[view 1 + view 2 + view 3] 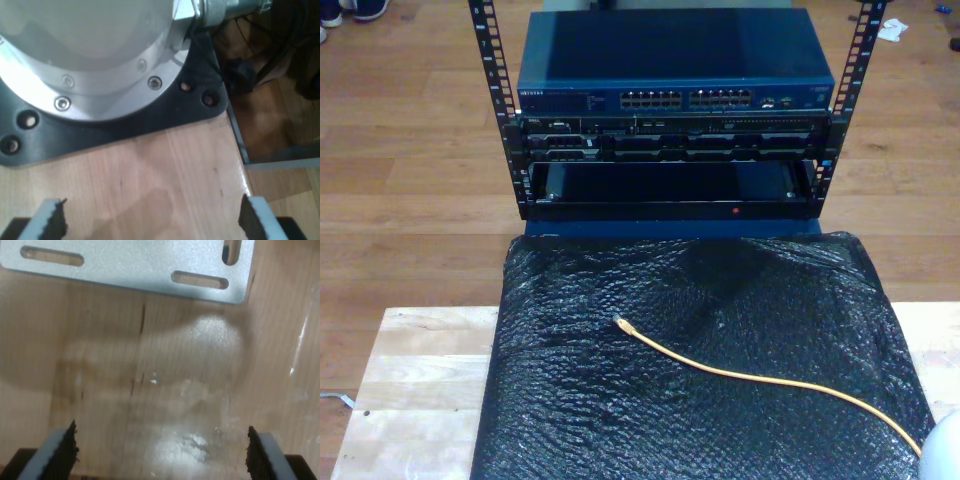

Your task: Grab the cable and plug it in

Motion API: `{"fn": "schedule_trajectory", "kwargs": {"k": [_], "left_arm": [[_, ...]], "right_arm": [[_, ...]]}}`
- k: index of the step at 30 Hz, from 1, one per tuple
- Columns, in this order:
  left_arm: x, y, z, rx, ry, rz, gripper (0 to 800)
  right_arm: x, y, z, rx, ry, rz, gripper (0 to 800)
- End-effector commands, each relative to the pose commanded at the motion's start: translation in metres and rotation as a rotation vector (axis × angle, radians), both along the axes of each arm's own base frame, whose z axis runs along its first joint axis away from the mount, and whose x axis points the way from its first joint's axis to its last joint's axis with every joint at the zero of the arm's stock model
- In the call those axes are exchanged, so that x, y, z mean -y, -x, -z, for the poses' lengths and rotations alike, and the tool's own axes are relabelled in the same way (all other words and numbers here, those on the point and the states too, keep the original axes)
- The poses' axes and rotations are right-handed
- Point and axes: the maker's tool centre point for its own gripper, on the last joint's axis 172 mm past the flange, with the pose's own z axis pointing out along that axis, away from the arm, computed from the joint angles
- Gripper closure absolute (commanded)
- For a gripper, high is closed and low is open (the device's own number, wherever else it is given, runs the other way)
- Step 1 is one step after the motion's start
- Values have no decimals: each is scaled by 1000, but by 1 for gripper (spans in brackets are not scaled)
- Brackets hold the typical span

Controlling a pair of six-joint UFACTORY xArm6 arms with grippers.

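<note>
The yellow-orange cable lies loose on a black bubble-wrap mat in the exterior view. It runs from the exterior view's lower right up to its small clear plug near the mat's middle. Beyond the mat stands a rack with a blue network switch whose row of ports faces the table. My first gripper is open over bare wood, close to a silver arm base on a black plate. My second gripper is open above bare wood, with nothing between its fingers.
A slotted metal bracket lies on the wood ahead of my second gripper. The table edge and dark cables on the floor are beside the arm base. A white rounded arm part sits in the exterior view's lower right corner. Black rack posts flank the switch.
</note>
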Motion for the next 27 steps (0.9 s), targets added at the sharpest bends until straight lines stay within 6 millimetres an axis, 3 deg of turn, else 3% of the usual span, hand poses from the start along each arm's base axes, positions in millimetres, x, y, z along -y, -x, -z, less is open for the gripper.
{"fn": "schedule_trajectory", "kwargs": {"k": [17,23,27], "left_arm": [[-8,1,-21,-23,11,-22,0],[-11,0,-33,-31,26,-26,0],[-17,-11,-44,-2,20,-54,0]], "right_arm": [[1,-4,-51,1,-111,23,2],[11,-6,-69,-14,-113,96,1],[26,-7,-81,-38,-112,198,2]]}}
